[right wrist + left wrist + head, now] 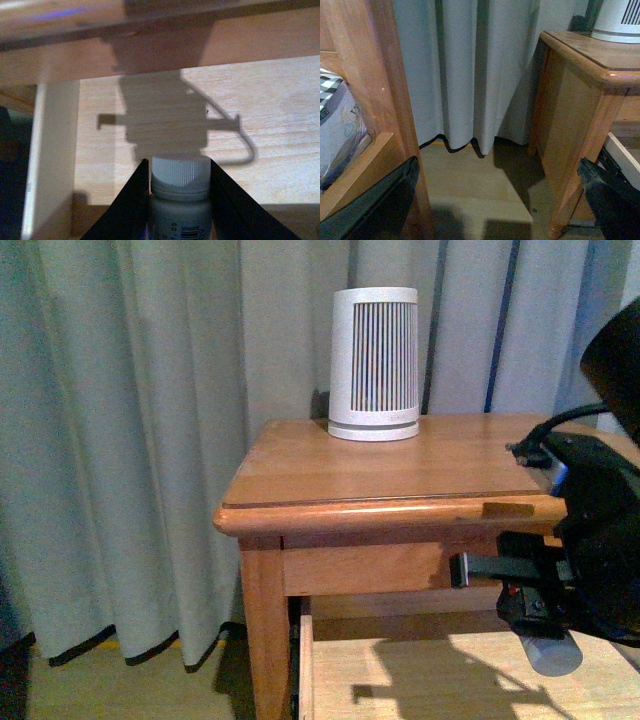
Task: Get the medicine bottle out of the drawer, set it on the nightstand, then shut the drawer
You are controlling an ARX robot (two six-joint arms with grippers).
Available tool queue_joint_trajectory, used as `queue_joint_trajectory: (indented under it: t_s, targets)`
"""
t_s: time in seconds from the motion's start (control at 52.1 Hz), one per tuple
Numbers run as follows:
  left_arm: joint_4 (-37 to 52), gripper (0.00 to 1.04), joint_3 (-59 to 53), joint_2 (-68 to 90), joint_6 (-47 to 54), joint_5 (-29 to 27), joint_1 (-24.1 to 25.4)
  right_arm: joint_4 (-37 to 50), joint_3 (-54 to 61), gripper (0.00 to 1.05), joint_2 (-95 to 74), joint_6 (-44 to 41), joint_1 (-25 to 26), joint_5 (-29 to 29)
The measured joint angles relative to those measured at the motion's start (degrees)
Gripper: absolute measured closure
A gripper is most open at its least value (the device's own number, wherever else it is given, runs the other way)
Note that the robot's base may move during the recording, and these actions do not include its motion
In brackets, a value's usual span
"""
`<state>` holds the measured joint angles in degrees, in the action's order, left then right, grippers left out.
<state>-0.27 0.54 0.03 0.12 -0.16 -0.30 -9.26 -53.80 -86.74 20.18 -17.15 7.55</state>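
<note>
The orange-brown nightstand (380, 475) stands ahead, and its upper drawer (420, 685) is pulled out, showing a pale wood floor. My right gripper (545, 635) hangs over the open drawer at the right, shut on the medicine bottle (552, 652). In the right wrist view the small white bottle (180, 192) with its ribbed cap sits between the black fingers (127, 210), above the drawer floor (270, 130) and just below the nightstand's top edge. My left gripper (497, 200) is open and empty near the floor, left of the nightstand (575, 100).
A large white ribbed cylinder (373, 365) stands at the back of the nightstand top. Grey curtains (150, 440) hang behind. Another wooden piece (380, 85) holding checkered cloth stands close beside the left gripper.
</note>
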Motion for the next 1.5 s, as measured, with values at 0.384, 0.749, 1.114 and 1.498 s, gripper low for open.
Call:
queue_joint_trajectory:
  t_s: [0.384,0.749,1.114,1.498]
  targets:
    - [0.0,0.07,0.0,0.0,0.0,0.0,0.0,3.0,-17.0,0.75,1.8,-10.6,6.8,7.3]
    - [0.0,0.07,0.0,0.0,0.0,0.0,0.0,4.8,-32.3,0.75,-19.0,-16.4,15.6,12.5]
    - [0.0,0.07,0.0,0.0,0.0,0.0,0.0,8.9,-32.5,0.46,-23.4,-16.4,16.2,12.4]
    - [0.0,0.07,0.0,0.0,0.0,0.0,0.0,19.1,-22.3,0.07,-9.5,-14.5,16.2,12.1]
